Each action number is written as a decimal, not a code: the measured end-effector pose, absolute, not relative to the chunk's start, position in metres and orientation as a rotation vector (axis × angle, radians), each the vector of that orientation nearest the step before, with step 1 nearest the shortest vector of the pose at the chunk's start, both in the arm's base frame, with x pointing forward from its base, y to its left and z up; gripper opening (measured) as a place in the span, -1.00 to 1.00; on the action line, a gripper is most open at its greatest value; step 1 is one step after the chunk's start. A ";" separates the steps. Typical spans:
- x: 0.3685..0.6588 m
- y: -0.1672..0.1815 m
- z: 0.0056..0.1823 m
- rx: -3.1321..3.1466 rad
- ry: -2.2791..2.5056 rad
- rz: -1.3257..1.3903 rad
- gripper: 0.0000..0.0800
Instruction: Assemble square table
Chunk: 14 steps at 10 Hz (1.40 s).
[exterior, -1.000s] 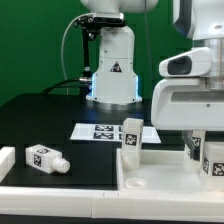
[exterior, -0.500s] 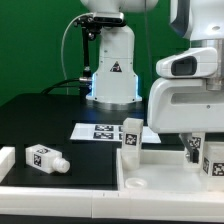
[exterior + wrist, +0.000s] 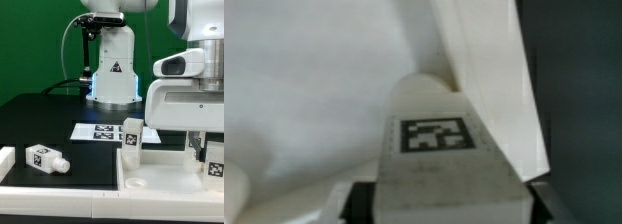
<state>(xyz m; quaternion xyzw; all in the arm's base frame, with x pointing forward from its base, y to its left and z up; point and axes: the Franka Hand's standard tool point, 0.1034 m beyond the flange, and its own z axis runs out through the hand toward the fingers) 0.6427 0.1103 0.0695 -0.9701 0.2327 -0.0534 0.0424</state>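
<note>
The white square tabletop (image 3: 170,172) with a raised rim lies at the exterior view's lower right. One tagged white leg (image 3: 132,137) stands at its far left corner. My gripper (image 3: 208,150) hangs over the near right corner, shut on another tagged leg (image 3: 214,160). In the wrist view this leg (image 3: 441,150) sits between my fingers (image 3: 359,203) and reaches into the tabletop's corner (image 3: 446,75). A third leg (image 3: 45,158) lies on its side on the black table at the exterior view's left.
The marker board (image 3: 100,131) lies flat behind the tabletop. The robot base (image 3: 112,70) stands at the back. A white border rail (image 3: 60,200) runs along the front edge, with a small white block (image 3: 6,160) at its left end.
My arm has shifted slightly toward the exterior view's left and my gripper has closed on the leg. Nothing else has moved.
</note>
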 end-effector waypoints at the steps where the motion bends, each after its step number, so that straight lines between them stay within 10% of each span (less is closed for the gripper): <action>1: 0.642 0.110 0.070 -2.915 0.910 -0.159 -0.29; 14: 0.639 0.103 0.068 -1.595 2.496 0.089 -0.28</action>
